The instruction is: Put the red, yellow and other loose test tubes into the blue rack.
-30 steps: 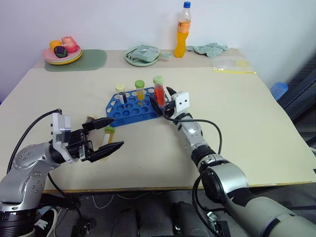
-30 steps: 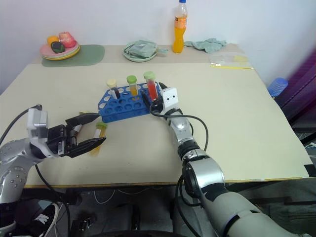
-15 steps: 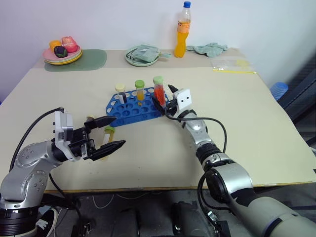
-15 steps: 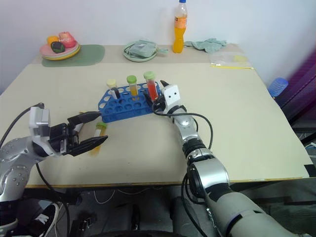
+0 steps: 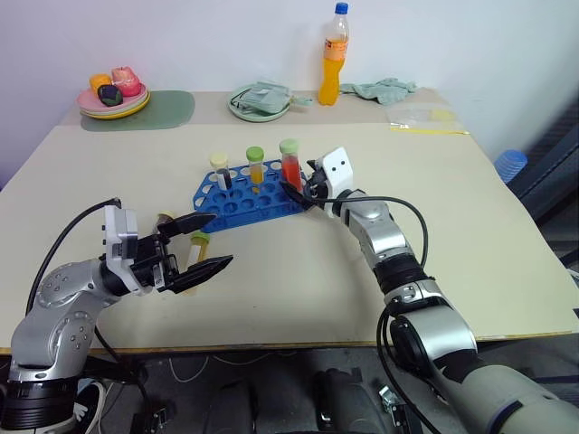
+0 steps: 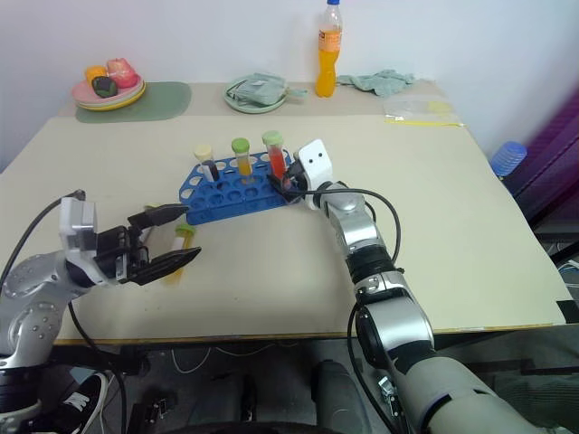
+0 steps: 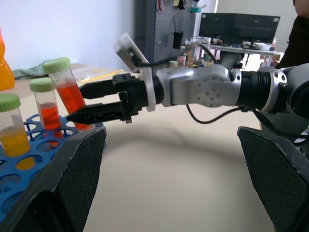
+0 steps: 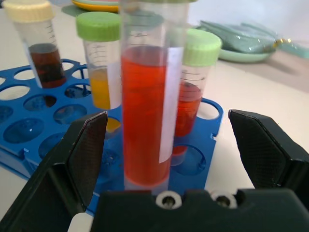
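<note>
Red test tube (image 8: 145,116) stands upright in the blue rack (image 5: 237,201) at its near right corner, between the spread fingers of the right gripper (image 5: 298,192), which grips nothing. A loose yellow tube (image 5: 195,246) lies on the table (image 5: 470,208) by the left gripper (image 5: 206,242), fingers wide, empty. Judged light, rigid, smooth-walled plastic (likely slippery, liquid inside); best taken mid-body below the cap, with moderate squeeze.
</note>
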